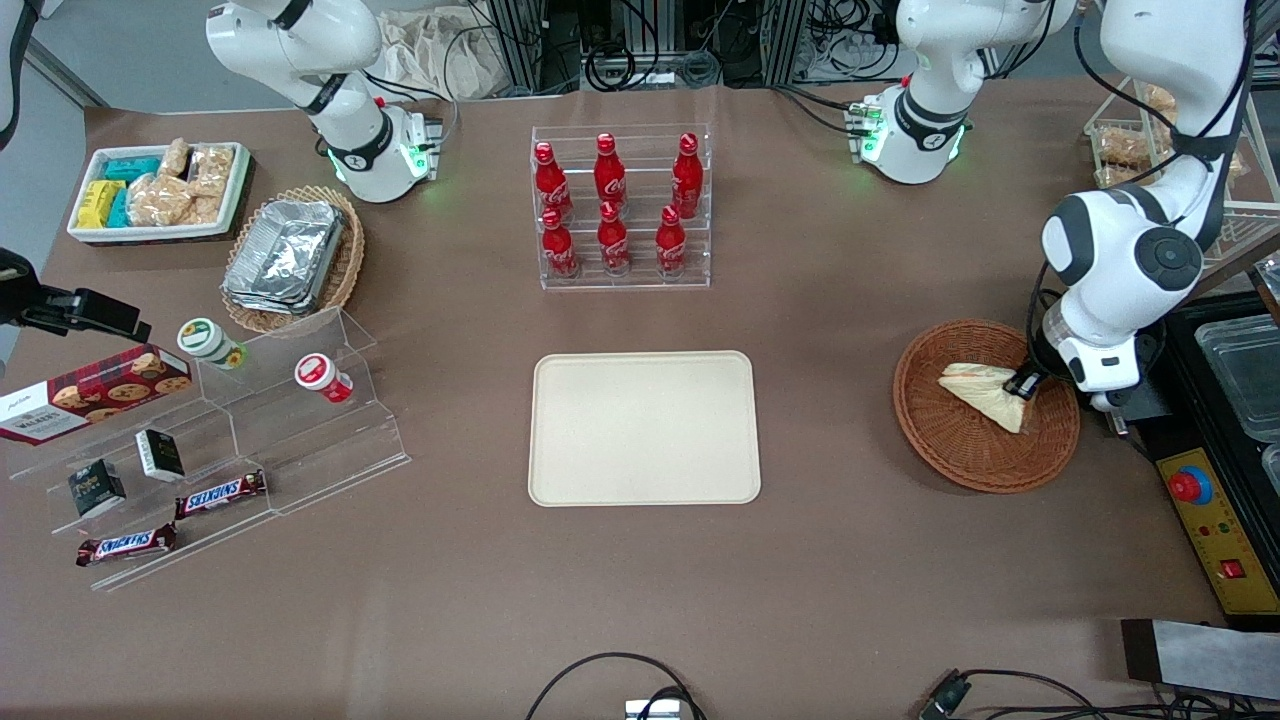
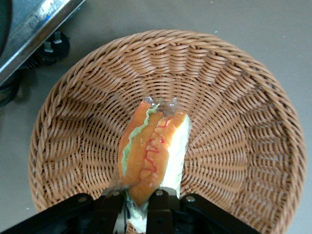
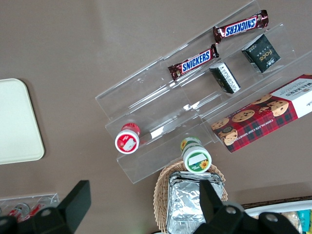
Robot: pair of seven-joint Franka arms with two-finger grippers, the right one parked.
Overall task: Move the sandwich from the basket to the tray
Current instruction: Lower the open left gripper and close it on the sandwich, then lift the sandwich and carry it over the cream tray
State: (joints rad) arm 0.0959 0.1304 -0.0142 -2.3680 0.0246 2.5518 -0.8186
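The tray (image 1: 644, 428) sits bare mid-tabletop; toward the working arm's end, the sandwich (image 1: 985, 390) lies in the basket (image 1: 960, 450). The gripper (image 1: 1024, 384) pinches the sandwich's filling edge. Best to lift straight up, clear the basket rim, then carry it level to the tray.

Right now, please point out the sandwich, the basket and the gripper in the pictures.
sandwich (image 2: 151, 151), left wrist view, on its orange filling edge.
basket (image 1: 960, 450), front view, on its woven floor.
gripper (image 1: 1024, 385), front view, between its fingertips, at the sandwich's edge.
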